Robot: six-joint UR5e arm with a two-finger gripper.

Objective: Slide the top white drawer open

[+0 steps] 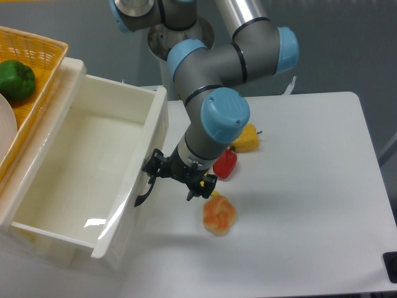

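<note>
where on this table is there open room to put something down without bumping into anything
The right half of the table, from the toy foods out to its right edge, is bare, as is the front strip below the orange toy. The top white drawer is empty inside. It is crowded around the claw, red pepper and yellow pepper.

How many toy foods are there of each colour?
Green: 1, the green pepper in the yellow basket
Yellow: 2, the yellow pepper and the banana on the table
Red: 1, the red pepper on the table
Orange: 1, the orange lumpy food on the table
Total: 5
</note>
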